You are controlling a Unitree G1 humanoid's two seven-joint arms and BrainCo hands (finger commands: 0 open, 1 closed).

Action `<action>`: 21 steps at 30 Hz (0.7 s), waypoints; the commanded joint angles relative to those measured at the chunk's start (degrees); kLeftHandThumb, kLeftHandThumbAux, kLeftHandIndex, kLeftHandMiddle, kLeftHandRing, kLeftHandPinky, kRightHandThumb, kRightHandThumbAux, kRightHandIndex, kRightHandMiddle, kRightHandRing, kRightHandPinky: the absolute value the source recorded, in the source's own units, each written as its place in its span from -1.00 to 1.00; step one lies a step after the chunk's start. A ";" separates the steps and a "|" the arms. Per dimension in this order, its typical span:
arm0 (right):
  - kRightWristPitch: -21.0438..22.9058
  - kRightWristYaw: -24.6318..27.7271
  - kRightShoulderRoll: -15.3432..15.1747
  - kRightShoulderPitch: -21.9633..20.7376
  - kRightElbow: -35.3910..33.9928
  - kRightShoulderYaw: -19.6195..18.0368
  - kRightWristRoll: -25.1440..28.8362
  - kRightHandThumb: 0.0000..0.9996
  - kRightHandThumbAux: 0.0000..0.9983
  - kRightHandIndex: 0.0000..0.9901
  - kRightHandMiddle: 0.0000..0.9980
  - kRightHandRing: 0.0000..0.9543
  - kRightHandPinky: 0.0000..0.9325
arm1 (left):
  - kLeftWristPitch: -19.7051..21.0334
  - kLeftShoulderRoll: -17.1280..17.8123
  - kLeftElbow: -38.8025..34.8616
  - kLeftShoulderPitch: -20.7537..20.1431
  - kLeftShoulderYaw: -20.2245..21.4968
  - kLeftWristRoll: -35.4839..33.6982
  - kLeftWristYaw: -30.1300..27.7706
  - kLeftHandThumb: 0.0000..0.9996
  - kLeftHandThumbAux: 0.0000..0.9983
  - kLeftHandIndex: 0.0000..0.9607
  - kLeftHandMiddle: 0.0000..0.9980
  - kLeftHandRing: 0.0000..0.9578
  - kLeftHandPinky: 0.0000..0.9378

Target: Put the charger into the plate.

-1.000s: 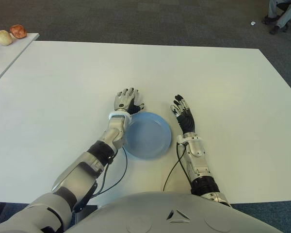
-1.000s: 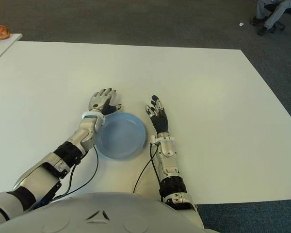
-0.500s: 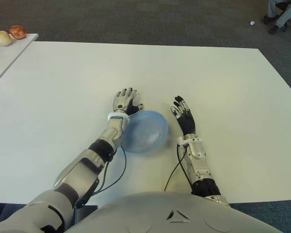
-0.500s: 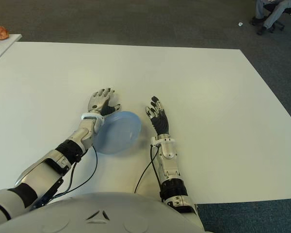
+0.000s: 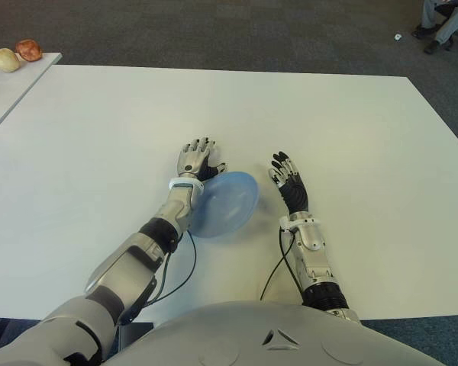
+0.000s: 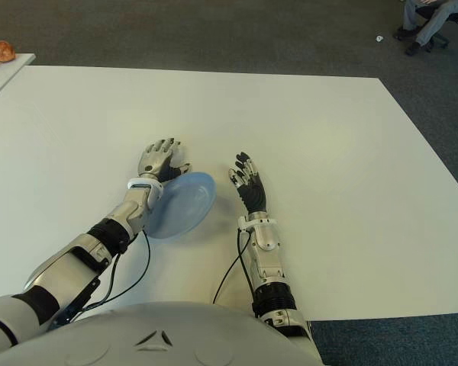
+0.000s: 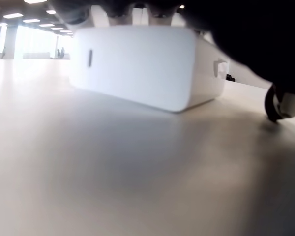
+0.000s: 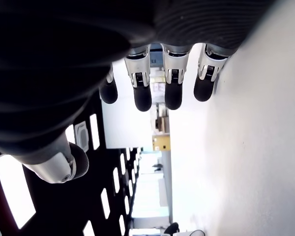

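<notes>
The left hand (image 5: 198, 158) is covering the white charger (image 7: 137, 64) just beyond the tilted blue plate (image 5: 227, 202), fingers draped over it, not visibly clamping. It looks rigid, light, smooth (probably slippery), so pinching its flat sides suits. The right hand (image 5: 288, 177) is held open above the table right of the plate.

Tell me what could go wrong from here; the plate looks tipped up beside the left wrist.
1. The plate stands tilted against the left wrist, one edge off the table. If that arm moves, the plate may drop, slide or flip.
2. The charger lies on the table under the left hand, hidden in the eye views, so a grasp is hard to confirm.
3. The right hand is held open above the table beside the plate and does not steady it.
</notes>
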 commanded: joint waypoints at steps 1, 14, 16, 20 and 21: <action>2.11 0.33 -0.07 1.62 1.20 -0.23 0.53 -0.98 0.16 -0.83 -0.72 -0.77 -0.79 | -0.12 0.14 3.63 2.87 -0.23 -1.45 -1.49 -0.94 -0.39 -1.00 -1.00 -1.00 -1.00; 2.05 1.12 -0.02 1.75 1.15 -0.48 0.69 -1.00 0.14 -0.83 -0.69 -0.75 -0.75 | -1.81 0.63 3.49 3.05 0.32 -2.48 0.17 -0.91 -0.32 -0.97 -1.00 -1.00 -0.92; 2.08 1.21 0.06 1.70 1.13 -0.48 0.71 -1.00 0.14 -0.82 -0.69 -0.74 -0.74 | -2.13 0.92 3.31 2.99 0.40 -2.64 0.16 -0.90 -0.31 -0.95 -0.98 -0.99 -0.89; 2.08 1.30 0.09 1.67 1.15 -0.50 0.71 -1.00 0.15 -0.82 -0.68 -0.73 -0.74 | -2.50 1.21 3.17 2.94 0.34 -2.82 0.19 -0.91 -0.29 -0.93 -0.92 -0.93 -0.83; 2.07 1.32 0.10 1.67 1.16 -0.51 0.70 -1.00 0.15 -0.82 -0.68 -0.73 -0.74 | -2.59 1.28 3.16 2.94 0.32 -2.85 0.22 -0.91 -0.29 -0.93 -0.92 -0.93 -0.83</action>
